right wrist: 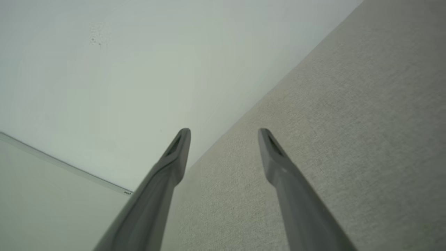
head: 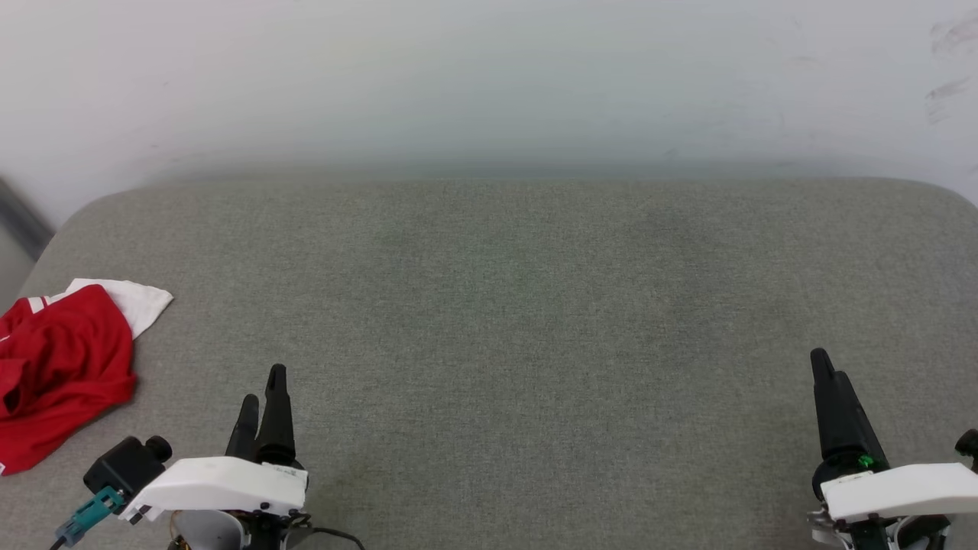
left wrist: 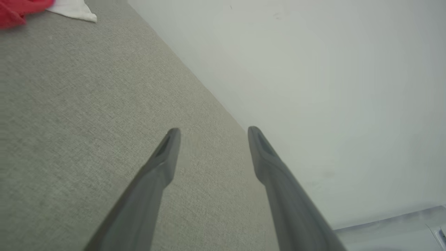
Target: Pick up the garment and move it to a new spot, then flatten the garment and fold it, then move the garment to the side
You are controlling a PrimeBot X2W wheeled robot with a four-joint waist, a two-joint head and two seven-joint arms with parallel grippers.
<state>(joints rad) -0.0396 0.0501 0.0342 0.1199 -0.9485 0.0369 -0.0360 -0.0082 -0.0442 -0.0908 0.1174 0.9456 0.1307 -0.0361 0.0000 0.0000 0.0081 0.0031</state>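
Observation:
The garment [head: 65,363] lies crumpled at the left edge of the grey cushioned surface [head: 519,305], red with a white sleeve poking out at its far side. A corner of the garment [left wrist: 21,8] also shows at the top left of the left wrist view. My left gripper [head: 263,393] hovers near the front edge, to the right of the garment and apart from it, open with nothing between its fingers [left wrist: 167,153]. At the lower right my right gripper [head: 829,382] stands far from the garment, open and empty, as its spread fingers [right wrist: 177,150] show.
A pale wall [head: 489,84] rises right behind the surface's far edge. The surface has rounded corners at the far left and far right. A pale panel and thin grey trim line show at the lower left in the right wrist view.

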